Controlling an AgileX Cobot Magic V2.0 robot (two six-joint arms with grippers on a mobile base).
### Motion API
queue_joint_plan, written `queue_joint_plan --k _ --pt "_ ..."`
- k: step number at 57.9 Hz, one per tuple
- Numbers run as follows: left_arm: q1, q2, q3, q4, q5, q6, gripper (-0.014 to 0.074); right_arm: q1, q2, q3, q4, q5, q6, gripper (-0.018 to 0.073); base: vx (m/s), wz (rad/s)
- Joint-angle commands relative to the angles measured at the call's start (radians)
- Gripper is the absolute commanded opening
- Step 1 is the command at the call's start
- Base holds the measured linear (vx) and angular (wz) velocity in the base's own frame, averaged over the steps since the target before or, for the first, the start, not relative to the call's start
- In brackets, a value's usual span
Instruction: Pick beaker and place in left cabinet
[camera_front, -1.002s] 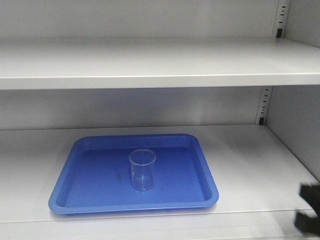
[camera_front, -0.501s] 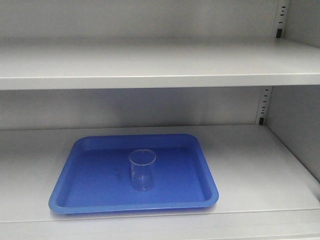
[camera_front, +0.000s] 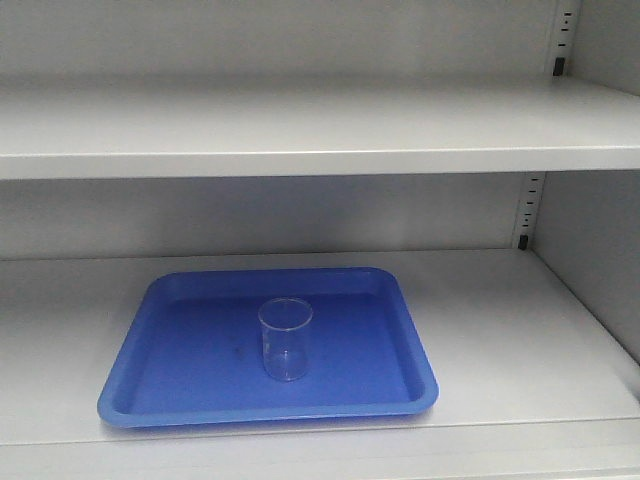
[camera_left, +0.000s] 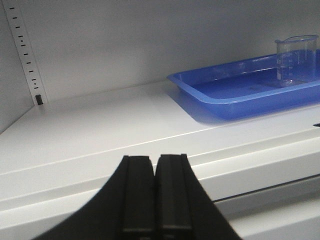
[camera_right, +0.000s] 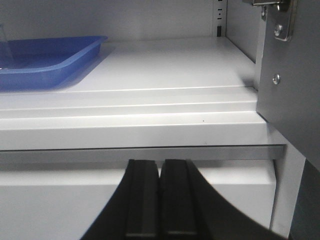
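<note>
Both closed grippers (left gripper (camera_left: 153, 200)) sit well apart from beaker (camera_front: 285, 339)

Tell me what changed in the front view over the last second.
A dark robot part that showed at the lower right edge a second ago has left the view, and it was already gone half a second ago. Nothing was taken hold of or let go. The beaker stays upright in the blue tray on the cabinet shelf.
</note>
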Motion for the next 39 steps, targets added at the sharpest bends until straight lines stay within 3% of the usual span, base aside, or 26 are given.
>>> queue_joint_plan --k 1,39 --pt "-0.001 -0.019 0.016 -0.003 -0.075 -0.003 0.0001 -0.005 0.0 0.005 -0.009 -0.076 -0.013 -0.0006 0.0 0.0" --pt "-0.001 -0.019 0.016 -0.003 -0.075 -0.003 0.0001 -0.005 0.0 0.005 -0.009 -0.075 -0.013 -0.0006 0.0 0.0"
